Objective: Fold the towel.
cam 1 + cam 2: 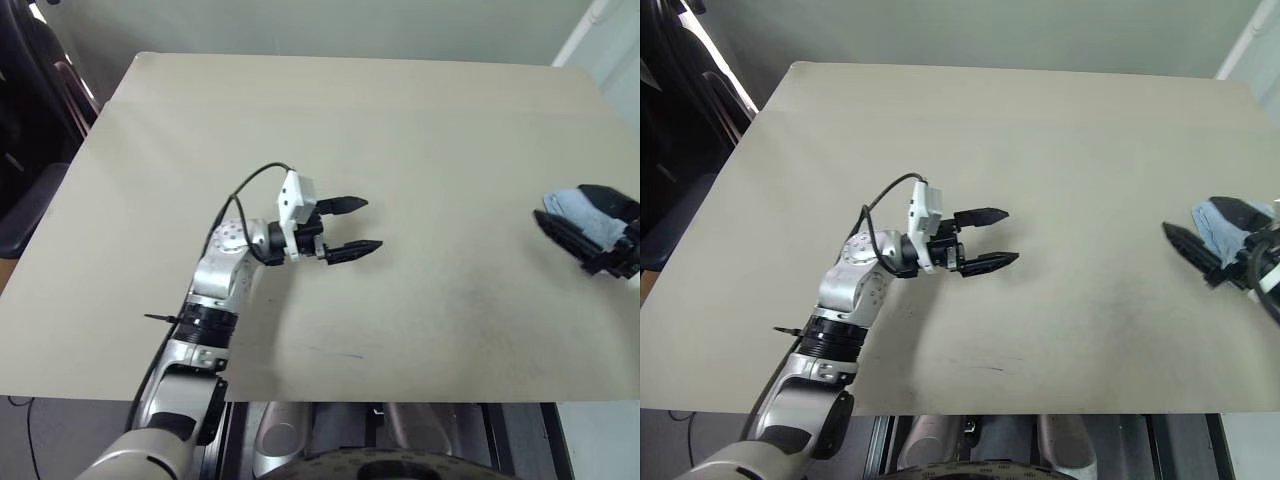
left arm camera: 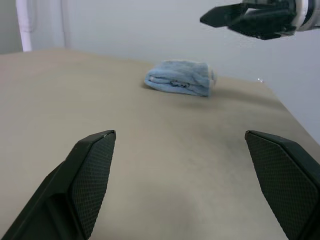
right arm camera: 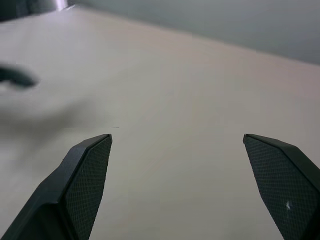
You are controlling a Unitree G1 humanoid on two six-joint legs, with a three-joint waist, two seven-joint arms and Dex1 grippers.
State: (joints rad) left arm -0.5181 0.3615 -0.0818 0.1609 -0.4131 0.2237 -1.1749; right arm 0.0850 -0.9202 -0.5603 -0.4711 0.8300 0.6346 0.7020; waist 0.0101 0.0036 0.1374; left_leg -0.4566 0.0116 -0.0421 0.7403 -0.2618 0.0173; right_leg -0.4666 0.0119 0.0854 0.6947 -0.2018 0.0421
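The towel, soft light-blue terry folded into a compact, rounded bundle, lies near the right edge of the smooth matte beige table. The left gripper, with black textured fingers, hovers spread wide and empty mid-table. The right gripper gapes above the towel, holding nothing.

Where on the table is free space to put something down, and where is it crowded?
Most of the table is bare: the whole far half, and the stretch between the left gripper and the towel. The right edge is crowded, with the folded towel and the right gripper above it.
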